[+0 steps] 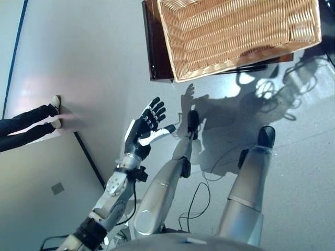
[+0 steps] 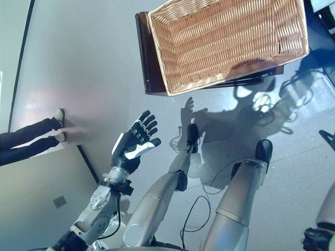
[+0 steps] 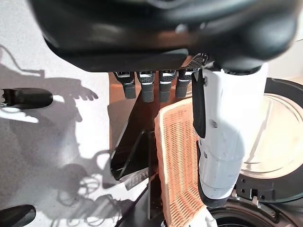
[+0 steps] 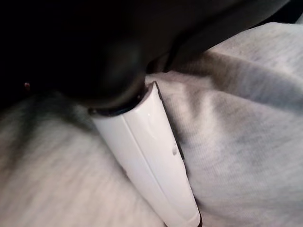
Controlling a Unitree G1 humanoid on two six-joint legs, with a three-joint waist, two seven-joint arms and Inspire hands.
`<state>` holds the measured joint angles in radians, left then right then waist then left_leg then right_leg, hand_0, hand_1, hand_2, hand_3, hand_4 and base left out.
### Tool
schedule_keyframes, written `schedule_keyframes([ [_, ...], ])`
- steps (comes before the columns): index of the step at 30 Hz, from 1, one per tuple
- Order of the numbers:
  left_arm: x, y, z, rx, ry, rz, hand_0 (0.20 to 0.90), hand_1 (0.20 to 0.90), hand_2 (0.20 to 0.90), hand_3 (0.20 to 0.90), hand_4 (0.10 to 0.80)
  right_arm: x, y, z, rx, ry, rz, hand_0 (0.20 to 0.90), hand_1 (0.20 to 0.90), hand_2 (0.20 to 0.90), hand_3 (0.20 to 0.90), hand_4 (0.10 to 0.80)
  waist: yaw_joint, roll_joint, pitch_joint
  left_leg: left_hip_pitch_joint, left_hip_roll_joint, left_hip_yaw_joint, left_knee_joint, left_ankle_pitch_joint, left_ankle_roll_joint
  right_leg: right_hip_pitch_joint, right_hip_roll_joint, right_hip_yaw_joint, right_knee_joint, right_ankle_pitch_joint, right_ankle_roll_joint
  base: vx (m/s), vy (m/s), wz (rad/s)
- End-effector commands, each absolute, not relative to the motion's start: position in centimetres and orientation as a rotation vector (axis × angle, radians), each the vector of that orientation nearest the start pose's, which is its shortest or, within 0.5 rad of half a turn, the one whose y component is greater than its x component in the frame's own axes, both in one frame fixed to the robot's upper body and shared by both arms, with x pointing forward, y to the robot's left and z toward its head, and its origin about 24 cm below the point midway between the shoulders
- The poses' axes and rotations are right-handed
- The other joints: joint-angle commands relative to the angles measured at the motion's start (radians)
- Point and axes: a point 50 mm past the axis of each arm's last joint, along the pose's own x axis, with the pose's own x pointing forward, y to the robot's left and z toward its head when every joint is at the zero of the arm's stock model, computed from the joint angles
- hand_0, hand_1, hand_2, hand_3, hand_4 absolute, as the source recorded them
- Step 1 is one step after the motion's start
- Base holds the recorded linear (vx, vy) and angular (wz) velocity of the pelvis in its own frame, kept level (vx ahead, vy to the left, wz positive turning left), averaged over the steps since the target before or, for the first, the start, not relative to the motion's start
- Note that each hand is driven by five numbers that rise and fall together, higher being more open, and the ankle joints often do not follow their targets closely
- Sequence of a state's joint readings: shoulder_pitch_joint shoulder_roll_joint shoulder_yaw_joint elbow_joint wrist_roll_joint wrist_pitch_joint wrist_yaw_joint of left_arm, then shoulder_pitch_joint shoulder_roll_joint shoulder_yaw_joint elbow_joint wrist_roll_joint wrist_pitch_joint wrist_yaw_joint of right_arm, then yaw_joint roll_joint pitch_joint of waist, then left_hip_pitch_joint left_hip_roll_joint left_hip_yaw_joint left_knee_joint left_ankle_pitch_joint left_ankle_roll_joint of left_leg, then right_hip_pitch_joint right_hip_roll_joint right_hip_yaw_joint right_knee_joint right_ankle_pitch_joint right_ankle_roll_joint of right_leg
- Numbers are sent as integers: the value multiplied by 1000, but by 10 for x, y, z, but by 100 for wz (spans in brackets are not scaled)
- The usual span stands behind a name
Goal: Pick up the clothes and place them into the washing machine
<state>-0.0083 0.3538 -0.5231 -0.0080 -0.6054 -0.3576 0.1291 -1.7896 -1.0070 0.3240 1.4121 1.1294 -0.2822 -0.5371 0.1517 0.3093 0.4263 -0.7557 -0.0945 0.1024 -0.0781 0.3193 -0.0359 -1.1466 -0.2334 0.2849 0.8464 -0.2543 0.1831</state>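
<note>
A grey cloth fills the right wrist view, and the white-covered thumb of my right hand lies flat against it. The rest of that hand is hidden, and only part of that arm shows in the right eye view. My left hand is raised above the floor with straight, spread fingers and holds nothing. The wicker basket ahead of it has no clothes in it. In the left wrist view the washing machine's round door stands swung out just past the basket.
The basket rests on a dark stand. A person's legs reach in from the left edge. A wall with a dark skirting lies at the lower left.
</note>
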Motion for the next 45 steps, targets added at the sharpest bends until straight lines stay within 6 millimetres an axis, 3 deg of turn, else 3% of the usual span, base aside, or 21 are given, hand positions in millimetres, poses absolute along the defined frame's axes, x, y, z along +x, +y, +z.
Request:
schedule_keyframes([
  [1,229,122,69,-367,-235,-274,900,900,900,900,800,197,-413,489,492,-1213,-1048,200,200,200,200,300,-20,81,-15,52,100,45,16,-111,-113,82,95,-68,-165,77,-70,0,0,0],
  [15,228,125,69,-381,-240,-247,900,900,900,900,800,164,-411,508,625,-1382,-1053,200,200,200,200,300,-24,87,-31,59,94,54,-9,-115,-113,70,98,-70,-171,76,-68,12,1,0],
  [20,227,126,69,-383,-240,-247,900,900,900,900,800,163,-417,502,602,-1355,-1095,200,200,200,200,300,-25,87,-31,63,94,56,-9,-116,-112,72,102,-69,-169,78,-69,0,0,0],
  [22,227,127,69,-381,-241,-245,900,900,900,900,800,165,-418,500,585,-1335,-1099,461,461,461,461,486,-25,86,-31,64,94,57,-9,-115,-111,72,103,-69,-169,79,-70,0,0,0],
  [23,228,128,70,-384,-244,-244,900,900,900,900,800,168,-421,496,600,-1310,-1118,900,900,900,900,800,-25,87,-32,65,93,59,-9,-116,-110,75,102,-69,-172,79,-71,0,0,0],
  [41,226,131,68,-373,-232,-234,900,900,900,900,800,187,-418,488,584,-1221,-1143,900,900,900,900,800,-25,82,-32,74,94,65,-9,-116,-108,94,106,-75,-199,94,-71,0,0,0],
  [45,225,135,68,-360,-234,-230,900,900,900,900,800,195,-416,486,448,-1158,-1170,900,900,900,900,800,-26,73,-27,79,92,66,-9,-117,-107,98,104,-77,-199,94,-71,0,0,0],
])
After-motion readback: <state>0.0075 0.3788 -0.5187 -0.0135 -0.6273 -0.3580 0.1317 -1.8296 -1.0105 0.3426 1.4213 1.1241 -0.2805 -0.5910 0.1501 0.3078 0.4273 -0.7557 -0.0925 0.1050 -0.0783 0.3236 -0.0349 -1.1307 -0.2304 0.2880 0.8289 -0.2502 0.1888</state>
